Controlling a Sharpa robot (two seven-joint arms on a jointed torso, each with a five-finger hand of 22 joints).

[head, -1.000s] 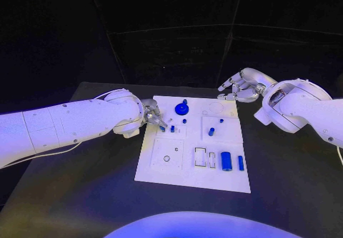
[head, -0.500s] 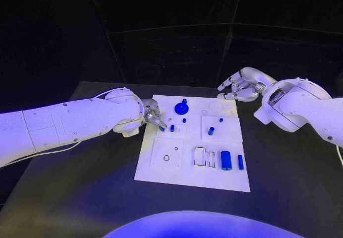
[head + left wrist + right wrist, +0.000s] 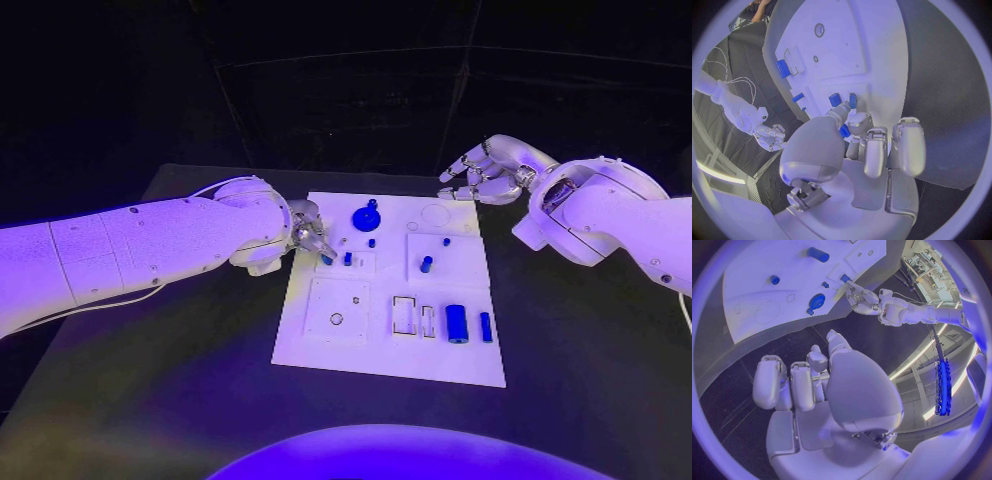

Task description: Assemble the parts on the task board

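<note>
Little has moved in the last second: the left hand (image 3: pixel 306 232) still pinches a blue part (image 3: pixel 844 131) at the board's (image 3: pixel 361 350) left edge, unseated; the right hand (image 3: pixel 488 175) stays curled, empty, beyond the far right corner.

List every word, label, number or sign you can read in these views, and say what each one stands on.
None: no readable text in any view.
The task board carries only plain outlines and holes, no lettering.
The blue parts, the left hand and the right hand bear no legible markings.
</note>
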